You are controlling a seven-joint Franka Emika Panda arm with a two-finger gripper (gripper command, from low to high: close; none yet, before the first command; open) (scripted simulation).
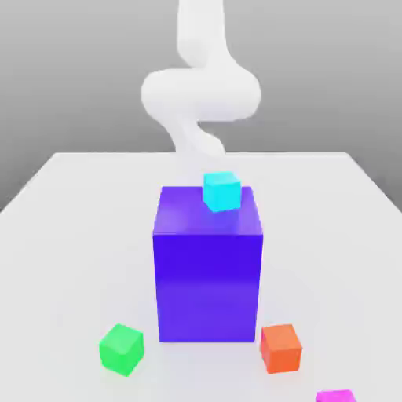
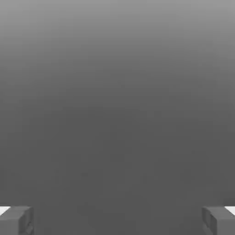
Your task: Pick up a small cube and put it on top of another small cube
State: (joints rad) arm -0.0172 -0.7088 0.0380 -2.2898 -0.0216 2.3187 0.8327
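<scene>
While the gripper [image 2: 117, 220] looks out at nothing but plain grey, its two fingers sit wide apart at opposite edges of the hand view, released and empty. The white arm [image 1: 200, 94] curls up behind the tall purple block [image 1: 208, 267] in the exterior view. On top of that block, near its back edge, sits a small cyan cube [image 1: 221, 191], slightly turned. Down on the white worktop [image 1: 71, 235] lie more: a green cube [image 1: 122, 349] near the block's front corner on the exterior view's left, an orange cube [image 1: 281, 347] just beside the front corner on the exterior view's right, and a magenta cube [image 1: 338, 396] cut off by the frame. These look light, rigid and smooth, so I'd pinch one across two flat opposite faces, squarely, to stop it twisting.
</scene>
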